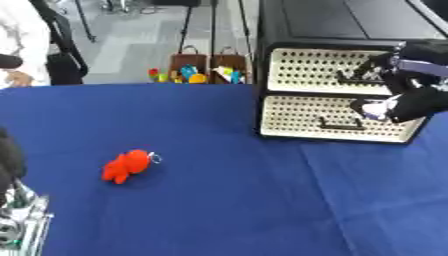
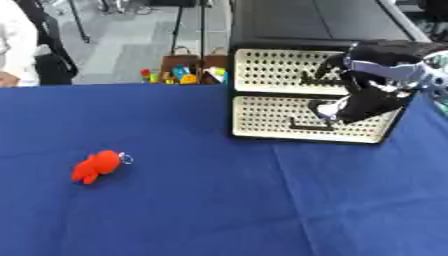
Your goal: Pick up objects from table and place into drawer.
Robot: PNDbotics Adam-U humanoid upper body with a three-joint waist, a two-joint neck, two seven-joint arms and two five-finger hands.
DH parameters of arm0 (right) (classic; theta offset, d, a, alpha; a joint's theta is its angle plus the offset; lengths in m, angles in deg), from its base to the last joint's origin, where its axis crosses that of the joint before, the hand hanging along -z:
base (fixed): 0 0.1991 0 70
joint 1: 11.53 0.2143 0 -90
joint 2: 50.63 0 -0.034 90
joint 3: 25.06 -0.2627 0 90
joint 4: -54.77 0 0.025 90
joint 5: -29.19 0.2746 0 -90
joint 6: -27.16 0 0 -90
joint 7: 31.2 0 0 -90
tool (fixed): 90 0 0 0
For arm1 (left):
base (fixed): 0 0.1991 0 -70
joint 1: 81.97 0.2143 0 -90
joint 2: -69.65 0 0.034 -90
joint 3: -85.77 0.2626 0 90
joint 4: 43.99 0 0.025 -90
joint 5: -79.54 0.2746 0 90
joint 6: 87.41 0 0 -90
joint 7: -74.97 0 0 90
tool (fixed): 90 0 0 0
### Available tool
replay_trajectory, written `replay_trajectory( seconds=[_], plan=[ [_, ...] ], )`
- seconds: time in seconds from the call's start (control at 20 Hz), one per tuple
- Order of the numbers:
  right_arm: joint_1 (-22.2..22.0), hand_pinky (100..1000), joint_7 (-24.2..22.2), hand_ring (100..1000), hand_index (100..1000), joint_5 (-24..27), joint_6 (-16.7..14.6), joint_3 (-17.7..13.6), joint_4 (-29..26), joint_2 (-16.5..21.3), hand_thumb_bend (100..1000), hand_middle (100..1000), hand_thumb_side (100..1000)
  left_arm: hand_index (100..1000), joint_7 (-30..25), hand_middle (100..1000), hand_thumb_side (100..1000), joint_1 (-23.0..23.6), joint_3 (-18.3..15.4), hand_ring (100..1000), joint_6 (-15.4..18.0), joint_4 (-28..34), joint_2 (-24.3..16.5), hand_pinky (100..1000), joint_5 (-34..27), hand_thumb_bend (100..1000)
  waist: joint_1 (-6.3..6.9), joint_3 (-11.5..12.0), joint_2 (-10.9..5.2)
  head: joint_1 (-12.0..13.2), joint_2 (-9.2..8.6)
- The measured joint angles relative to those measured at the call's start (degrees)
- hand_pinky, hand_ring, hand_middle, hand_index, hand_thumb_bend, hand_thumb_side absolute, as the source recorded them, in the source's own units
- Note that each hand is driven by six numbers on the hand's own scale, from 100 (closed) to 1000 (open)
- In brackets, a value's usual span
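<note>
A red plush toy (image 1: 127, 166) with a small metal ring lies on the blue table (image 1: 219, 210), left of centre. At the back right stands a black drawer unit (image 2: 289, 20) with two cream perforated drawer fronts, both pushed in. My right hand (image 2: 367, 95) is up against those fronts, between the upper drawer handle (image 2: 317, 76) and the lower drawer handle (image 2: 308, 125). Whether it holds a handle is unclear. My left arm (image 1: 7, 165) shows only as a black and silver shape at the lower left edge, well away from the toy.
Behind the table's far edge, brown bags (image 1: 197, 67) with colourful items sit on the floor. A person in white (image 1: 17, 45) stands at the far left. Open blue cloth lies between the toy and the drawers.
</note>
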Motion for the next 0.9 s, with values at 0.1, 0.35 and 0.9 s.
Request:
replay_trajectory(
  seconds=[0.1,0.35,0.9],
  plan=[
    [0.0,109,0.0,337,888,-0.2,-0.1,0.0,0.6,-0.2,329,344,669,852,0.0,682,817,0.0,0.0,702,0.0,0.0,0.0,522,0.0,558,-0.01,0.0,0.01,0.0,-0.01],
    [0.5,110,0.2,337,888,-0.9,-0.2,0.0,2.3,-0.8,332,344,669,852,0.0,682,817,0.0,0.0,702,0.0,0.0,0.0,522,0.0,558,0.0,0.0,0.02,0.0,-0.06],
    [-1.0,111,1.0,339,879,-1.0,-0.5,-0.7,2.8,-0.4,346,343,671,853,0.0,683,816,0.0,0.0,702,0.0,0.0,0.0,522,-0.3,558,0.08,0.1,0.14,-0.3,-0.58]
  ],
)
